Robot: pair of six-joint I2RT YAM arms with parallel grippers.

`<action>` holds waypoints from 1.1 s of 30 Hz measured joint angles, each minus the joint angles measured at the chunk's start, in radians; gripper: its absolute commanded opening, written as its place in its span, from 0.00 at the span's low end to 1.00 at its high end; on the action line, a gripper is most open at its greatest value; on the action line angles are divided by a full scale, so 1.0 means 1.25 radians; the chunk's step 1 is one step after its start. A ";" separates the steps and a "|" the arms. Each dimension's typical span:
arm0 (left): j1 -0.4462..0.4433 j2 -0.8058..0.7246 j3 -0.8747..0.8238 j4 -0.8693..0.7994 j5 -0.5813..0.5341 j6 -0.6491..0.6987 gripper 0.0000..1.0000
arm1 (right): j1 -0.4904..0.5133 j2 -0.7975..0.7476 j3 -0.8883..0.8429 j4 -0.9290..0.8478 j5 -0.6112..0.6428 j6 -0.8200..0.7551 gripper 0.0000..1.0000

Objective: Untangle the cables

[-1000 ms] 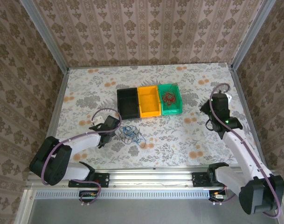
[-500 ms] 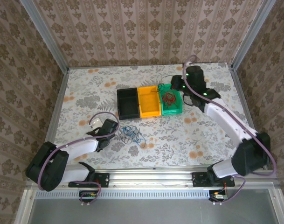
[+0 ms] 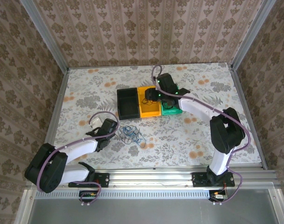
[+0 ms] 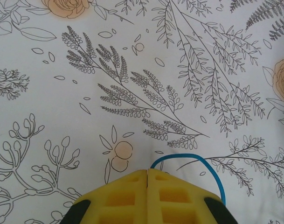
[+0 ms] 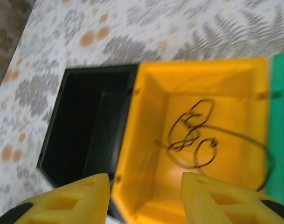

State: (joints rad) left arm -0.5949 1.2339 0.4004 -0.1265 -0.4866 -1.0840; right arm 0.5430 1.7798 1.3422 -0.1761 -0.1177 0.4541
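A tangle of blue cable (image 3: pixel 131 134) lies on the flowered table just in front of the bins. My left gripper (image 3: pixel 114 132) rests at the tangle's left edge. In the left wrist view its yellow fingers (image 4: pixel 132 196) are pressed together, and a blue cable loop (image 4: pixel 197 158) comes out right at their seam. My right gripper (image 3: pixel 151 95) hovers open over the yellow bin (image 3: pixel 148 111). A thin black cable (image 5: pixel 193 135) lies coiled on that bin's floor, below and beyond the right gripper (image 5: pixel 144 179), and nothing is between the fingers.
Three small bins stand in a row at mid-table: a black bin (image 3: pixel 128 103), the yellow bin (image 5: pixel 146 70) and a green bin (image 3: pixel 173 110) partly covered by my right arm. Aluminium posts and patterned walls border the table.
My right arm swung left from the table's right side, past the green bin, to above the yellow bin, and its jaws opened. My left gripper stayed by the blue tangle.
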 measured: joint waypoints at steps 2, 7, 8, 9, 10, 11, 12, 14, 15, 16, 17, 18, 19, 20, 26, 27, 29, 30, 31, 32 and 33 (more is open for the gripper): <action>0.000 0.000 0.000 0.002 0.003 0.000 0.00 | 0.039 -0.008 -0.010 -0.012 -0.014 -0.031 0.44; 0.001 0.000 -0.002 0.013 0.017 0.009 0.00 | 0.141 -0.009 -0.030 -0.061 -0.070 -0.118 0.43; 0.003 0.000 -0.002 0.016 0.021 0.016 0.00 | 0.161 -0.008 -0.034 -0.075 -0.086 -0.134 0.43; 0.005 -0.001 -0.002 0.016 0.025 0.022 0.00 | 0.175 -0.004 -0.035 -0.084 -0.098 -0.144 0.43; 0.007 -0.002 -0.002 0.016 0.028 0.028 0.00 | 0.190 0.003 -0.036 -0.095 -0.114 -0.157 0.44; 0.012 -0.005 -0.002 0.014 0.031 0.035 0.00 | 0.200 0.012 -0.037 -0.102 -0.124 -0.167 0.45; 0.013 -0.011 -0.002 0.011 0.032 0.042 0.00 | 0.207 0.021 -0.037 -0.109 -0.130 -0.175 0.46; 0.018 -0.027 -0.002 0.003 0.035 0.054 0.00 | 0.217 0.046 -0.037 -0.128 -0.143 -0.193 0.48; 0.020 -0.033 -0.004 0.001 0.037 0.058 0.00 | 0.219 0.058 -0.037 -0.136 -0.145 -0.199 0.49; 0.021 -0.040 -0.006 0.000 0.037 0.062 0.00 | 0.222 0.074 -0.036 -0.146 -0.147 -0.206 0.50; 0.022 -0.046 -0.009 -0.003 0.038 0.067 0.00 | 0.224 0.089 -0.035 -0.158 -0.149 -0.214 0.50; 0.022 -0.050 -0.010 -0.004 0.039 0.070 0.00 | 0.226 0.102 -0.034 -0.168 -0.150 -0.219 0.50; 0.022 -0.052 -0.012 -0.007 0.040 0.074 0.00 | 0.228 0.116 -0.033 -0.177 -0.150 -0.222 0.50; 0.022 -0.053 -0.012 -0.009 0.041 0.076 0.00 | 0.229 0.128 -0.032 -0.183 -0.151 -0.227 0.50; 0.022 -0.053 -0.012 -0.010 0.046 0.087 0.00 | 0.235 0.170 -0.007 -0.194 -0.152 -0.240 0.40; 0.022 -0.053 -0.012 -0.010 0.046 0.088 0.00 | 0.235 0.174 -0.002 -0.192 -0.152 -0.241 0.33; 0.022 -0.053 -0.012 -0.010 0.046 0.089 0.00 | 0.235 0.179 0.005 -0.182 -0.151 -0.243 0.14; 0.022 -0.053 -0.012 -0.011 0.046 0.090 0.00 | 0.235 0.179 0.006 -0.177 -0.150 -0.242 0.09; 0.022 -0.053 -0.012 -0.012 0.046 0.090 0.00 | 0.235 0.179 0.006 -0.172 -0.147 -0.241 0.04; 0.023 -0.053 -0.012 -0.013 0.046 0.090 0.00 | 0.235 0.179 0.005 -0.168 -0.143 -0.238 0.02; 0.023 -0.053 -0.012 -0.016 0.046 0.090 0.00 | 0.235 0.179 0.002 -0.159 -0.138 -0.235 0.01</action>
State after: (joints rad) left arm -0.5663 1.1675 0.3855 -0.1463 -0.4290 -0.9718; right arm 0.8364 2.0037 1.3453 -0.3744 -0.2897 0.1608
